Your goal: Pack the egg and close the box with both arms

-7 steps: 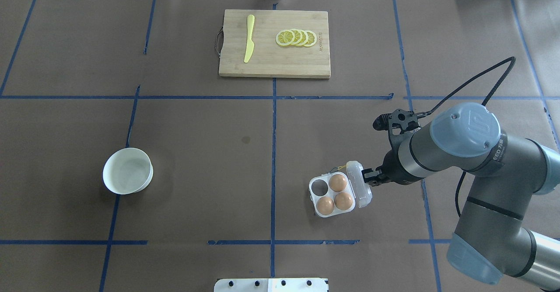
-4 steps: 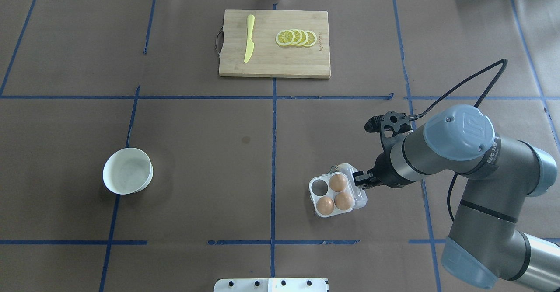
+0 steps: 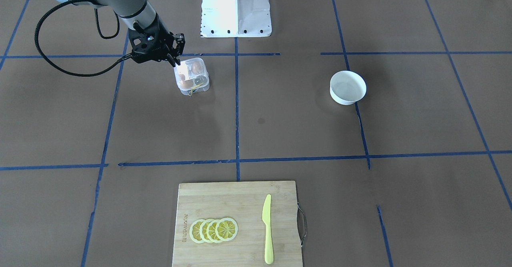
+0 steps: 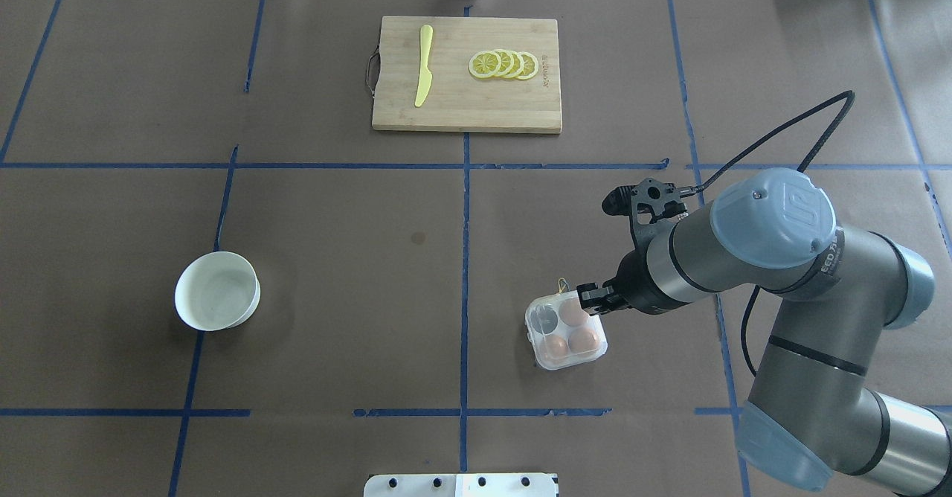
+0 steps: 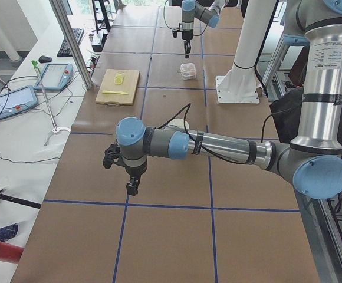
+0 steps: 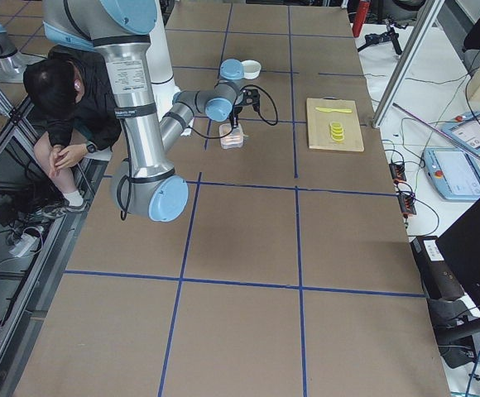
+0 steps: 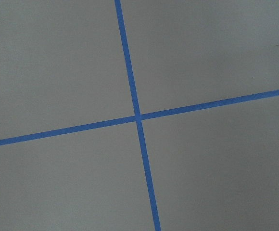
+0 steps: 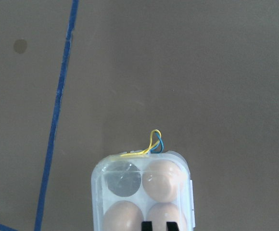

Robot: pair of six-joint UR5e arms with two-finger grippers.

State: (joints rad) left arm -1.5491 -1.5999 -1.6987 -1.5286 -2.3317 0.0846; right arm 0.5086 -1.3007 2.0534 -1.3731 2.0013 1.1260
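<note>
**Though the lid is down, the latch is unproven**

While the right gripper (image 4: 591, 297) hangs over the right side of the box (image 4: 565, 331), its fingertips (image 8: 146, 225) sit nearly together with only a narrow slit between them, and they hold nothing. The box lies on the robot's right half of the table, between the centre tape line and the right arm. The lid (image 3: 191, 75) is folded over the tray. Through it show three eggs (image 8: 162, 180) and one bare cell (image 8: 122, 177). A small yellow-and-blue loop (image 8: 154, 142) sticks out at the far edge. Whether the lid is snapped home cannot be told.

The left gripper (image 5: 132, 187) hangs well away over a tape cross. It is open.

The box looks to be thin clear plastic, so it is likely light, springy and slick. A sideways nudge would probably slide it across the paper rather than seat the catch. The eggs are the fragile part, and their domes sit close under the lid. The safest contact is likely the lid's rim, pressed straight down at a corner or edge rather than over an egg. The other arm could steady the opposite wall. Squeezing the side walls risks bowing them and popping the lid open.
</note>
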